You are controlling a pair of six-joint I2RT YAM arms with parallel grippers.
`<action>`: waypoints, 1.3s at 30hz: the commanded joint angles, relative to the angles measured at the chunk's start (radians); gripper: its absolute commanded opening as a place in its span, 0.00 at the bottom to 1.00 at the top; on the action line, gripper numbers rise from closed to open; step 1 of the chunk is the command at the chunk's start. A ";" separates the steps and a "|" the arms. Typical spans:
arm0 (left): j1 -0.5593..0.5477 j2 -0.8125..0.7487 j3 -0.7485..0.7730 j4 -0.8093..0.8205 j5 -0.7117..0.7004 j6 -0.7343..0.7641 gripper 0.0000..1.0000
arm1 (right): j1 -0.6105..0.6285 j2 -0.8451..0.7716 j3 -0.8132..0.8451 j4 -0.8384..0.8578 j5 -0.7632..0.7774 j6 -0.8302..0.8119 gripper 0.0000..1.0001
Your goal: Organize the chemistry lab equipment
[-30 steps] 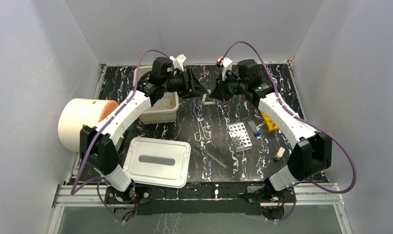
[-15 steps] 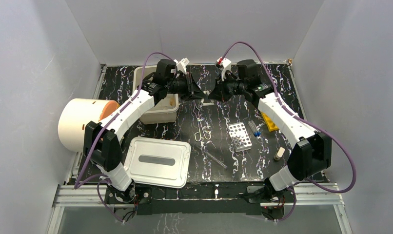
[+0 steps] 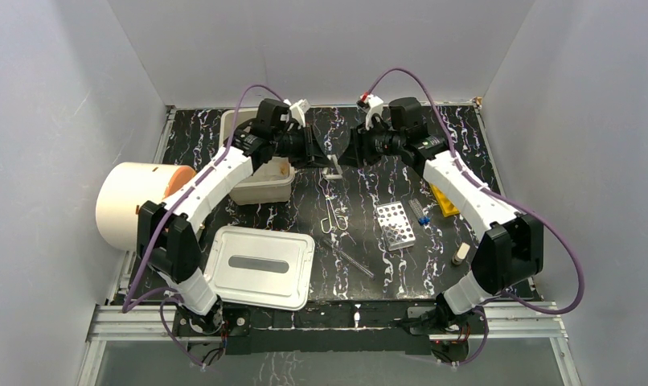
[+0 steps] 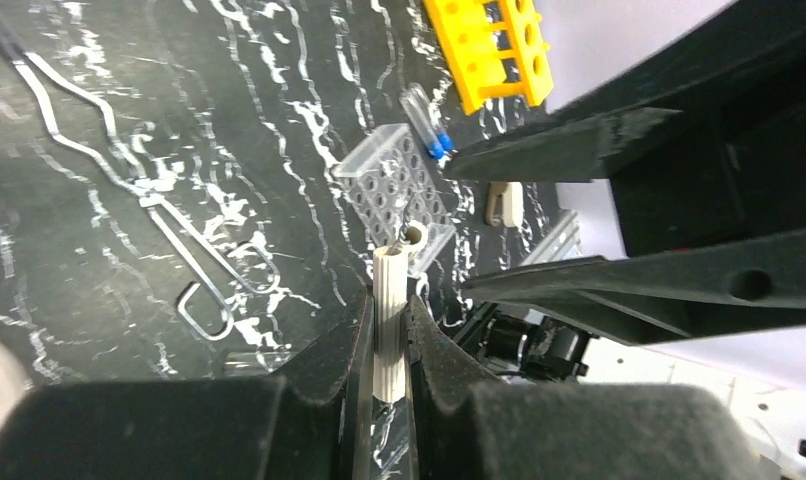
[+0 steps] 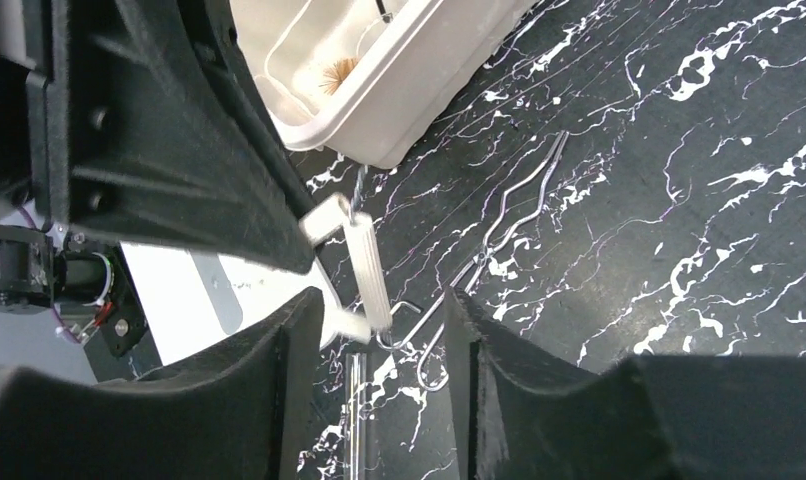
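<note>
Black, white-veined desk [image 3: 361, 193] boxed in by plain white walls [image 3: 321, 48], with both arm bases at the near edge.

Toward the back of the desk, near its middle and raised off the surface: a cream ribbed handle [image 4: 392, 300], pinched between the pressed-together fingers of the left pincer [image 4: 389, 310]. Long axis in line with those fingers, free end pointing out past the tips, toward the silver perforated rack [image 4: 394, 185] as seen from the left wrist. Thin wire at that free end. From the right wrist, slanting from upper left to lower right across the gap.

Right pincer [image 5: 381, 305] spread, one finger on either side of the handle, not gripping it.

Lying on the desk:
- wire tongs [image 3: 330, 211], long axis running near to far, loops toward the arm bases
- silver perforated rack, right of the tongs
- blue-capped vials [image 3: 421, 213], between that rack and the yellow tube rack [image 3: 443, 201]
- glass rod [image 3: 357, 264], on a diagonal, nearer the bases
- cream bin [image 3: 260, 181] below the left arm, its lid [image 3: 260, 265] flat in front of it
- big cream cylinder [image 3: 136, 201] at the left edge

Against one second before: pincers slightly farther apart. Left one, then spread and short of the handle, now clamped on it. Right one, then pressed shut, now parted. Everything on the desk in the same places.
</note>
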 commanded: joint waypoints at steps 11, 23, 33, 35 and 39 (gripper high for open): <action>0.345 -0.182 0.100 -0.444 -0.430 0.226 0.00 | -0.002 -0.118 -0.016 0.061 0.051 0.079 0.66; 0.350 -0.082 -0.035 -0.306 -0.279 0.332 0.00 | -0.002 -0.120 -0.085 0.079 0.041 0.108 0.66; 0.356 0.046 -0.049 -0.251 -0.150 0.353 0.00 | -0.002 -0.132 -0.125 0.100 0.055 0.121 0.66; 0.358 0.068 -0.053 -0.251 -0.164 0.367 0.00 | -0.003 -0.131 -0.127 0.101 0.057 0.121 0.66; 0.363 0.101 -0.067 -0.255 -0.167 0.389 0.00 | -0.002 -0.128 -0.130 0.102 0.062 0.121 0.66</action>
